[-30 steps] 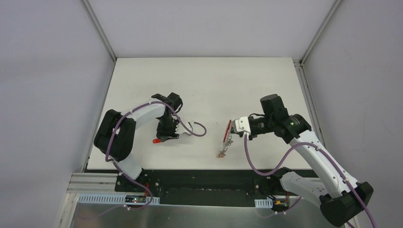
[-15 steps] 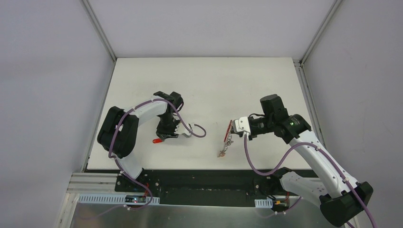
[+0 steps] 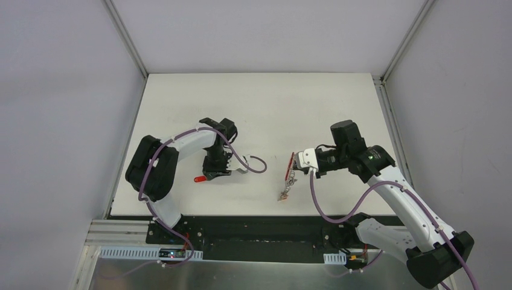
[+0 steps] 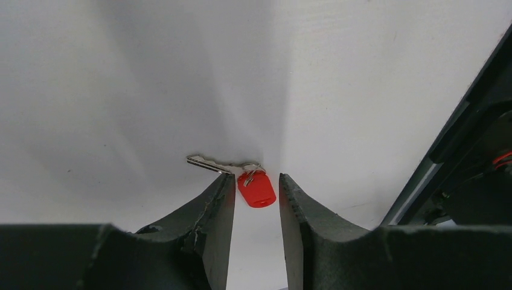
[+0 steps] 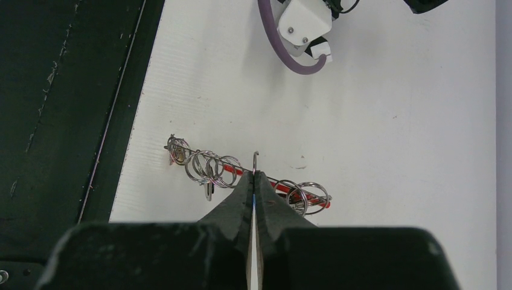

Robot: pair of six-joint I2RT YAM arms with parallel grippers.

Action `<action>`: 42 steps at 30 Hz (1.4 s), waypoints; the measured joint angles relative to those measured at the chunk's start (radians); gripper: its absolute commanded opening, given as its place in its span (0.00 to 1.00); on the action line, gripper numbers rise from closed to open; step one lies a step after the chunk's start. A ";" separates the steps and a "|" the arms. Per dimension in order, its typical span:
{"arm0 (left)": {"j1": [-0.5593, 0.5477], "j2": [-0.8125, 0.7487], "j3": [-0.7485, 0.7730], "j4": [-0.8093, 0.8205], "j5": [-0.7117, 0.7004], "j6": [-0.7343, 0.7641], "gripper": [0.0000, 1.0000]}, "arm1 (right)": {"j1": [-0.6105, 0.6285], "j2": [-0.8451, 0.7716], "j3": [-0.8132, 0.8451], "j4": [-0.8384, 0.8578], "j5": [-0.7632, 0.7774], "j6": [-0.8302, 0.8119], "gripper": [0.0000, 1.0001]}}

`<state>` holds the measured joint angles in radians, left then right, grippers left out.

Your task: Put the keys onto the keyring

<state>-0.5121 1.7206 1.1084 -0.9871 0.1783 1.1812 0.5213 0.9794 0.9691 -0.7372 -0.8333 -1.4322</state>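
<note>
- Red-headed key is noted flat on the white table, at lower centre of the left wrist view. Its silver blade is pointed toward the left of the frame, and a small wire loop is seen at the head.
- Left gripper: jaws are parted and set either side of the plastic head, with only slim gaps showing. No grip is judged to be made yet.
- Right gripper: clenched on a thin wire of the keyring at centre of the right wrist view. The grey rings are strung toward the left of the frame and the red band toward lower right. In the top view the bunch is held right of centre, well apart from the key.
- Handling, as judged: the key is taken to be light, stiff and thin.
  - The blade, flat on the table, offers little to pinch.
  - The thicker plastic head is the better hold, taken across its sides with the loop left clear.
- The keyring is expected to be light but loosely jointed, so swinging is likely. The smooth wire could turn within a pinch.
</note>
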 measured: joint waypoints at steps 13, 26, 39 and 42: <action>0.019 -0.122 -0.049 0.158 0.007 -0.364 0.38 | -0.004 0.000 -0.006 0.001 0.003 0.008 0.00; 0.121 -0.105 0.002 0.109 0.023 -0.760 0.38 | -0.024 0.000 -0.006 0.001 0.002 0.011 0.00; 0.128 0.066 0.052 0.027 0.003 -0.765 0.38 | -0.038 0.000 -0.006 0.008 0.002 0.014 0.00; 0.128 0.073 0.071 0.015 -0.012 -0.767 0.38 | -0.039 0.000 -0.006 0.008 0.002 0.015 0.00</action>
<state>-0.3843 1.7935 1.1790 -0.9718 0.1661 0.4141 0.4820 0.9791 0.9627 -0.7292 -0.8318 -1.4174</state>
